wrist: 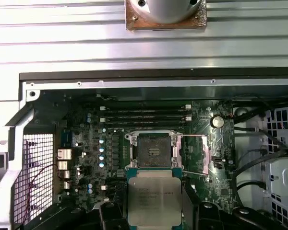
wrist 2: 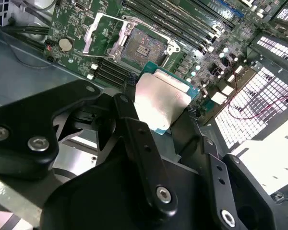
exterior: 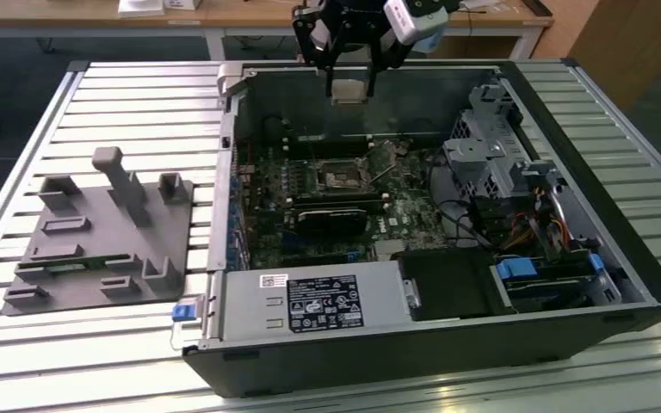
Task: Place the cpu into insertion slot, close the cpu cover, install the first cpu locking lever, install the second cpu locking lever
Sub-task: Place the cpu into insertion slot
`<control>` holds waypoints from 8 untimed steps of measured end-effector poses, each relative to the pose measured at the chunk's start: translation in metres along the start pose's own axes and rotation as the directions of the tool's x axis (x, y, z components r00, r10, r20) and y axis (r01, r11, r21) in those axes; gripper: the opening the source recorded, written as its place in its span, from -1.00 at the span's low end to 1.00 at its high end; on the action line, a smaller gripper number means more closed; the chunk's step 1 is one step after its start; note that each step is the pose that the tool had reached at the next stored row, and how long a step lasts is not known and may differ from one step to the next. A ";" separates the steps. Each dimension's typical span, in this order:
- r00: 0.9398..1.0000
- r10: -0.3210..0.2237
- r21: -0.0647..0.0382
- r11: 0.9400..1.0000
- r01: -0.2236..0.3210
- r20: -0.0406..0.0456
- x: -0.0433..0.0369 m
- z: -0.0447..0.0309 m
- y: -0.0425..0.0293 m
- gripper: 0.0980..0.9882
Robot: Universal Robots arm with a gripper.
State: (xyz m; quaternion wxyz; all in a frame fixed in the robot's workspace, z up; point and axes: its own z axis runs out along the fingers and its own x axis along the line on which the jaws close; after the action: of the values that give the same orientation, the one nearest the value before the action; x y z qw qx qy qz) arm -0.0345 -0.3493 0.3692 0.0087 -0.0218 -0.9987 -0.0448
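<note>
cpu (wrist: 150, 196) in jaws, above insertion slot (wrist: 154, 149)

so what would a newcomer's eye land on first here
The gripper hangs above the open computer case, pinching the cpu by its edges. Below it on the green board sits the bare insertion slot, its cpu cover swung open. On the exterior view's left, a grey fixture plate rests on the slatted table.

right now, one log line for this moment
gripper: shut on cpu | cpu: aloft, not in slot | slot: empty
</note>
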 end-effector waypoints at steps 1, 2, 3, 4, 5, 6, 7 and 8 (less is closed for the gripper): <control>1.000 0.008 0.000 1.000 -0.008 0.001 0.0000 0.0000 0.0000 -0.01; 1.000 0.016 0.000 1.000 -0.016 0.001 0.0000 0.0000 0.0000 -0.01; 1.000 0.024 0.000 1.000 -0.024 0.002 0.0000 0.0000 0.0000 -0.01; 0.999 0.032 0.000 0.999 -0.032 0.003 0.0000 0.0000 0.0000 -0.01; 0.999 0.042 0.000 0.999 -0.042 0.004 0.0000 0.0001 0.0000 -0.01; 0.999 0.052 0.000 0.999 -0.052 0.005 0.0000 0.0001 0.0000 -0.01; 0.998 0.063 0.000 0.998 -0.063 0.006 0.0000 0.0001 0.0000 -0.01; 0.997 0.075 0.000 0.997 -0.075 0.007 0.0000 0.0002 0.0000 -0.01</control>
State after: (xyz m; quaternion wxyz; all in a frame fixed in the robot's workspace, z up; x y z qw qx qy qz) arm -0.0346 -0.3493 0.3690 0.0070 -0.0595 -0.9972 -0.0444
